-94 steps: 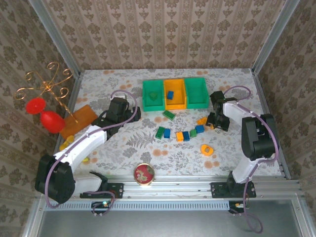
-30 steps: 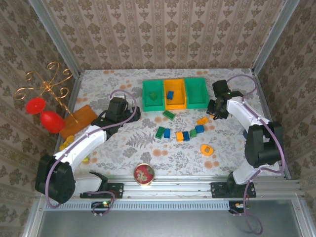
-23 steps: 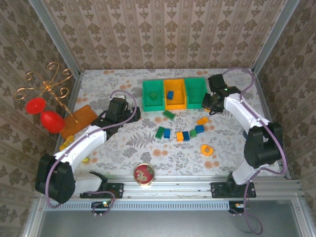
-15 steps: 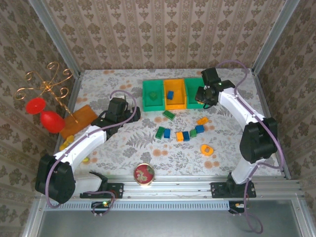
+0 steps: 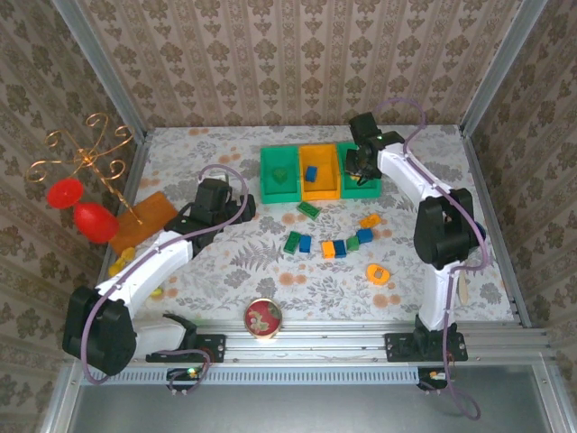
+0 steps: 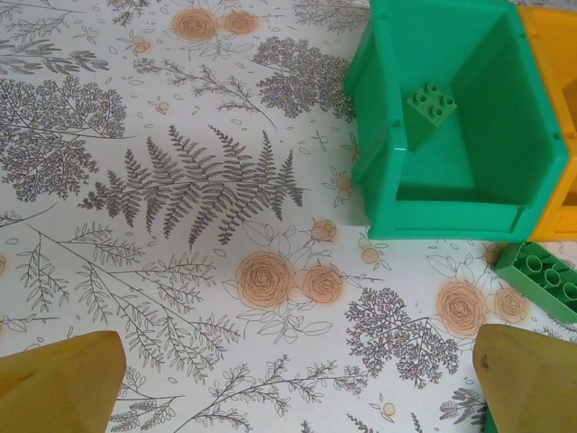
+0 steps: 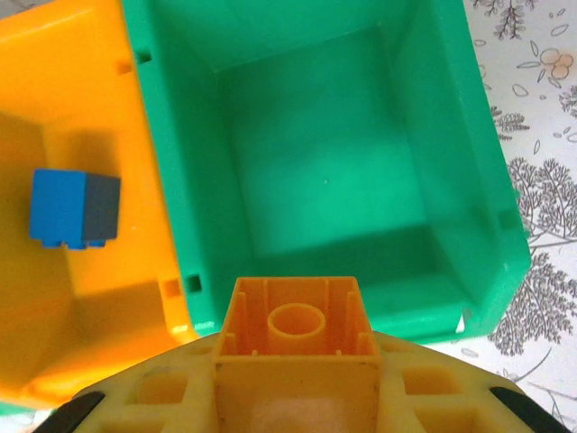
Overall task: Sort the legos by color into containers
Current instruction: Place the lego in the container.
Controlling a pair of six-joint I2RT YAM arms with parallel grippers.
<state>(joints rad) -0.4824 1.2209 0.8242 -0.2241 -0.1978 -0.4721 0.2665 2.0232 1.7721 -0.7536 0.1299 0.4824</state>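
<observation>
Three bins stand in a row at the back: a left green bin (image 5: 267, 171), an orange bin (image 5: 319, 192) and a right green bin (image 5: 371, 185). My right gripper (image 5: 358, 168) (image 7: 296, 379) hovers over the right green bin (image 7: 171, 180), which is empty, and is shut on an orange brick (image 7: 296, 329). A blue brick (image 7: 74, 207) lies in the orange bin (image 7: 72, 298). A green brick (image 6: 430, 106) lies in the left green bin (image 6: 388, 153). My left gripper (image 5: 221, 204) (image 6: 293, 388) stands open over bare table. Several green, blue and orange bricks (image 5: 328, 247) lie in mid-table.
A red-lidded tin (image 5: 262, 317) sits near the front edge. A gold stand with red balls (image 5: 79, 194) and a flat orange sheet (image 5: 144, 219) are at the left. An orange ring (image 5: 378, 273) lies front right. A green brick (image 6: 541, 280) lies just in front of the bins.
My right arm has swung from the right side of the table back and left, carrying the orange brick over the right green bin. The left arm has not moved.
</observation>
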